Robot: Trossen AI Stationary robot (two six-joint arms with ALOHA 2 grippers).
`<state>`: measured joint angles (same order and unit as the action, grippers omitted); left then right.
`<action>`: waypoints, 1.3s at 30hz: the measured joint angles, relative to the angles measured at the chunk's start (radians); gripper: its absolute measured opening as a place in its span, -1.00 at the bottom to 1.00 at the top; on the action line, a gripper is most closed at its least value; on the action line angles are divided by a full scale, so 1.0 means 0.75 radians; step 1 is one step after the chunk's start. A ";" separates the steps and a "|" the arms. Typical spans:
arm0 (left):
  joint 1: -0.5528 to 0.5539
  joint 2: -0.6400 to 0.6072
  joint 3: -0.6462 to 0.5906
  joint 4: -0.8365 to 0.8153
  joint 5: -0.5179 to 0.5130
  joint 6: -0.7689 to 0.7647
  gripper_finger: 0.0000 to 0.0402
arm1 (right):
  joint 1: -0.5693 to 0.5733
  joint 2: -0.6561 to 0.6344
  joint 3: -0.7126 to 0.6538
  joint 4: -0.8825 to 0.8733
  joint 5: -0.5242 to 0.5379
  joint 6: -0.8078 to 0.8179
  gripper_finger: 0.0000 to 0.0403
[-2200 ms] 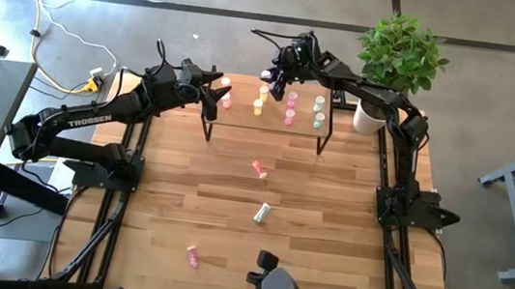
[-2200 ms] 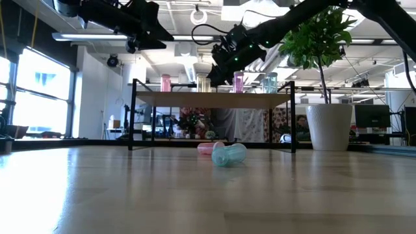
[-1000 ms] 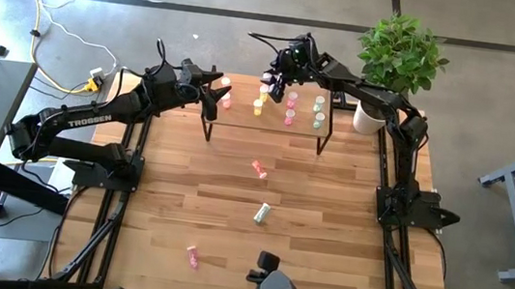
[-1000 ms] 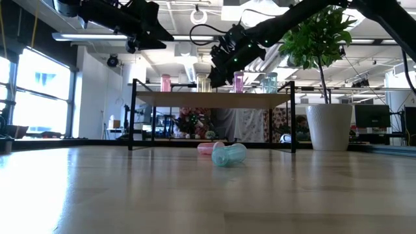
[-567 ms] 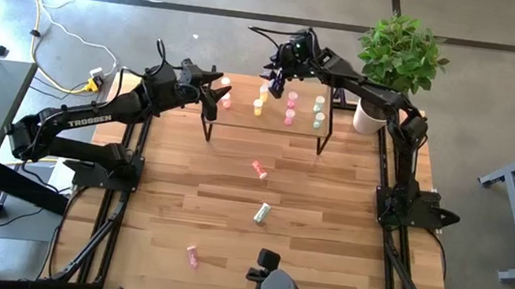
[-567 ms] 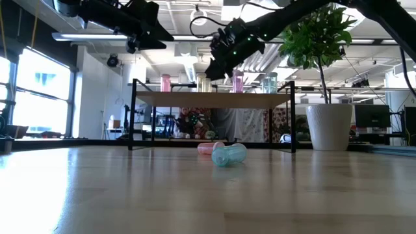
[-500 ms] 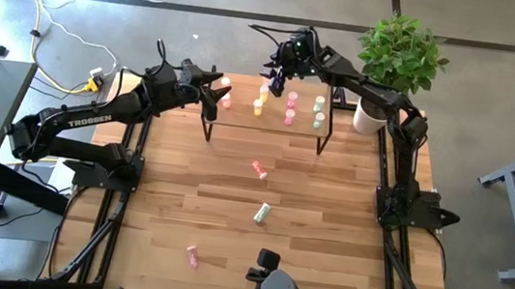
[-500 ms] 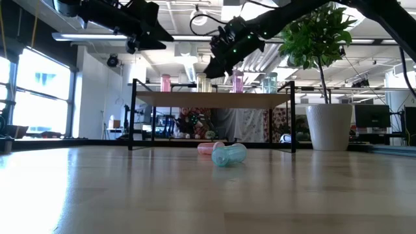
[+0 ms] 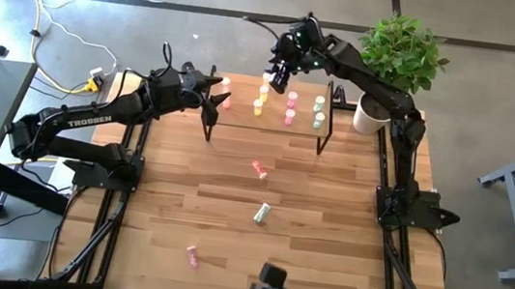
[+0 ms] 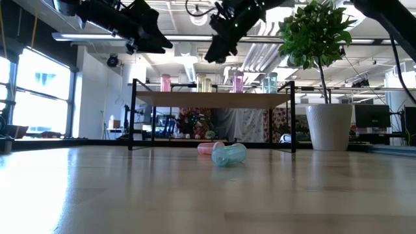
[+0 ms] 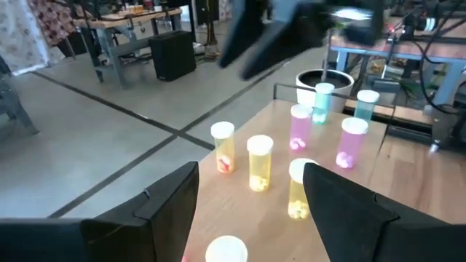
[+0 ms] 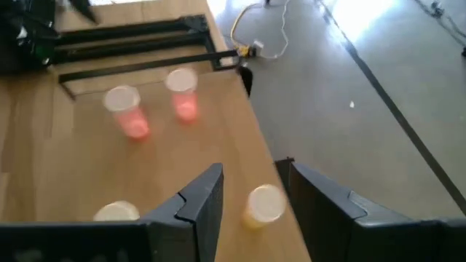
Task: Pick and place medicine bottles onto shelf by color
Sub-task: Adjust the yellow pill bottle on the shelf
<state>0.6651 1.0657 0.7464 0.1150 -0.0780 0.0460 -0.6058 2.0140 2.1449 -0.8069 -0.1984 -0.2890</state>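
Note:
The shelf [image 9: 241,115] stands at the table's far side and bears upright bottles: two red-orange [image 9: 224,101], three yellow [image 9: 258,108], two pink [image 9: 290,117] and two pale green [image 9: 319,120]. My right gripper [image 9: 281,69] is open and empty, high above the yellow bottles; one yellow bottle [image 12: 263,204] shows below its fingers. My left gripper [image 9: 212,96] is open and empty above the shelf's left end, over a white cap [image 11: 226,249]. A red-orange bottle [image 9: 259,169], a green one [image 9: 261,213] and a pink one [image 9: 192,256] lie on the table.
A potted plant [image 9: 399,58] in a white pot stands at the table's far right corner, beside the shelf. The shelf's thin black legs [image 10: 133,117] stand on the table. Bare wood lies around the fallen bottles in the table's middle and near half.
My right gripper has risen well above the shelf and gone a little toward the table's far edge, away from the yellow bottles. The bottles on the shelf stand as before.

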 joint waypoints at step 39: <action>0.002 -0.340 0.000 -0.363 -0.081 -0.093 0.19 | 0.380 0.095 0.198 -0.142 0.331 0.171 -0.26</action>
<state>0.6664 0.8104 0.7464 -0.1576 -0.1388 -0.0238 -0.3206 2.0854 2.2937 -0.9137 0.0497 -0.1607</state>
